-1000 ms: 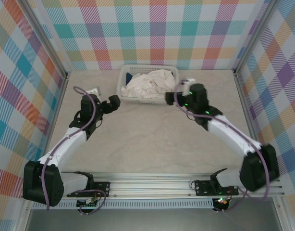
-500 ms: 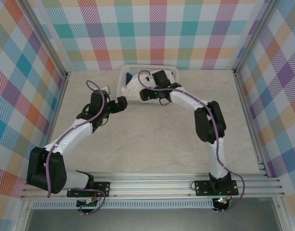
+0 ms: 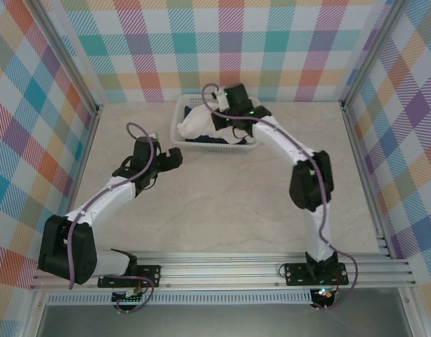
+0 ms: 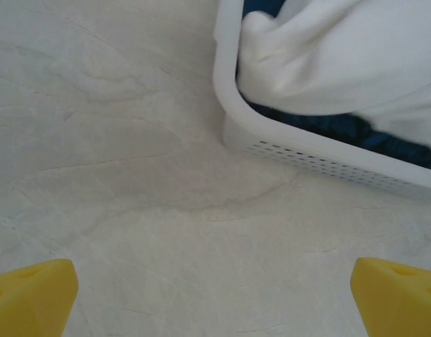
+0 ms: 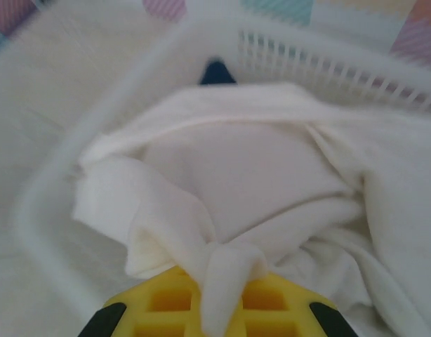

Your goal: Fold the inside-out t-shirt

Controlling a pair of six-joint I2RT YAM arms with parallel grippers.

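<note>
The crumpled white cotton t-shirt (image 3: 194,125) lies bunched in a white perforated plastic basket (image 3: 179,133). The basket sits at far centre of the beige marbled tabletop (image 3: 222,203), close to the plaid back wall. The shirt rests on a dark blue garment (image 3: 219,140), which shows along the basket's near side.

R gripper (image 3: 226,125) reaches over the middle of the basket from the R side. In the R wrist view its yellow pads (image 5: 163,305) are pressed together on a fold of the shirt (image 5: 236,182). A ridge of white cloth stands up btwn them, so it's pinching fabric. The rest of the shirt spreads in loose folds toward the basket wall (image 5: 328,63). A bit of the blue garment (image 5: 217,72) peeks out at the far side.

L gripper (image 3: 175,159) hangs over bare table just beside the basket's near-L corner, not touching it. In the L wrist view its yellow fingertips (image 4: 29,295) sit at opposite edges, spread wide, w/ only tabletop (image 4: 117,175) btwn them. Ahead is the basket corner (image 4: 233,119), w/ white shirt (image 4: 342,49) bulging over the rim & blue cloth (image 4: 328,126) beneath.
</note>
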